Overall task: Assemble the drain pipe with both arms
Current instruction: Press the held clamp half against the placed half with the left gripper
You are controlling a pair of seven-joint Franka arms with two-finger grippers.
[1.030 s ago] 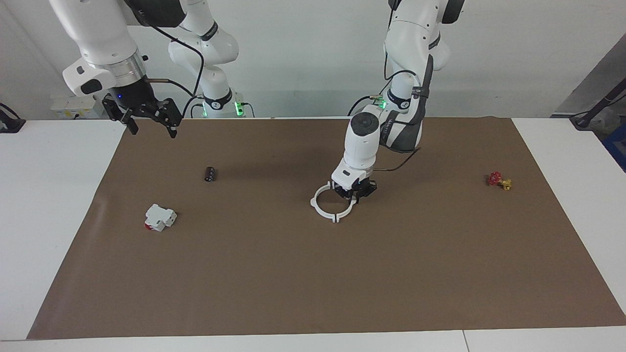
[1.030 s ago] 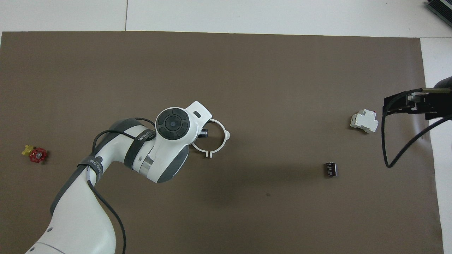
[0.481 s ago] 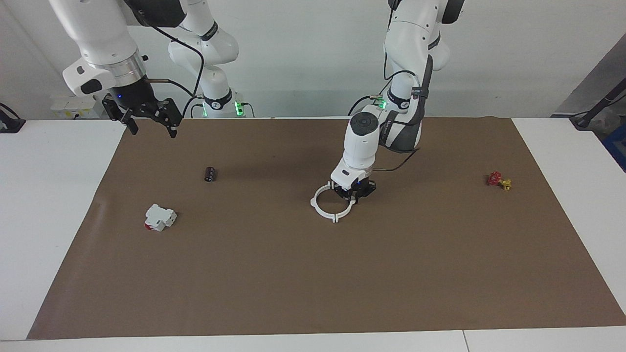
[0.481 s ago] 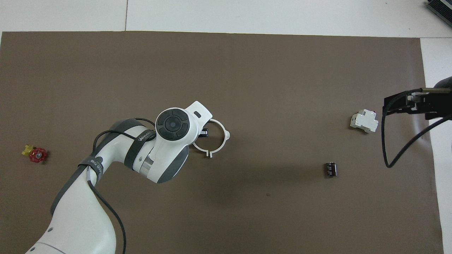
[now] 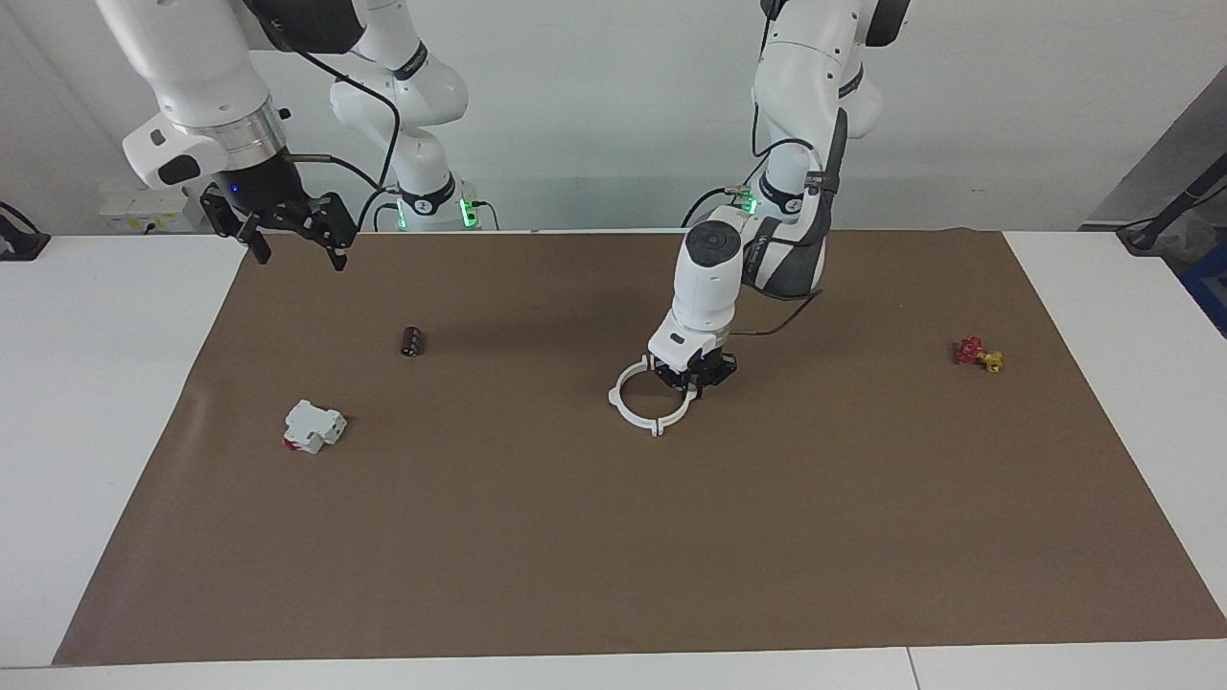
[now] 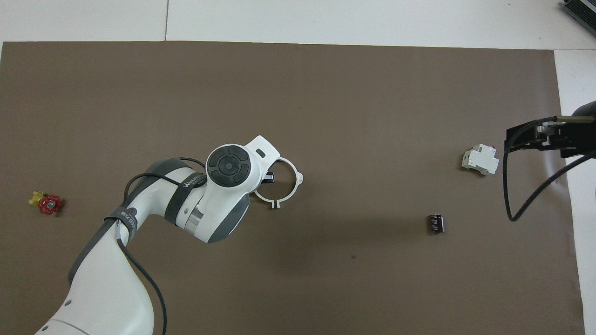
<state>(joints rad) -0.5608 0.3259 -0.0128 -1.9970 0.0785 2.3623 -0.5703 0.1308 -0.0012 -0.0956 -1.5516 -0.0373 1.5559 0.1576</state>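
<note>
1. We see the brown mat filling much of both frames, unchanged from the earlier pictures.
2. The left arm has barely shifted; its band carries writing we cannot read for certain.
3. The right gripper still waits at upper left of the facing view, fingers apart.
4. The drain pipe lies as a ring at mid-frame, as before.
5. The left gripper stays clamped together on the ring's rim.

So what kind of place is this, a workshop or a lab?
Most likely a robotics lab: two white arms stand at a white table covered with a brown mat, with only small test parts laid out, such as a white ring and a red-and-yellow valve.
</note>
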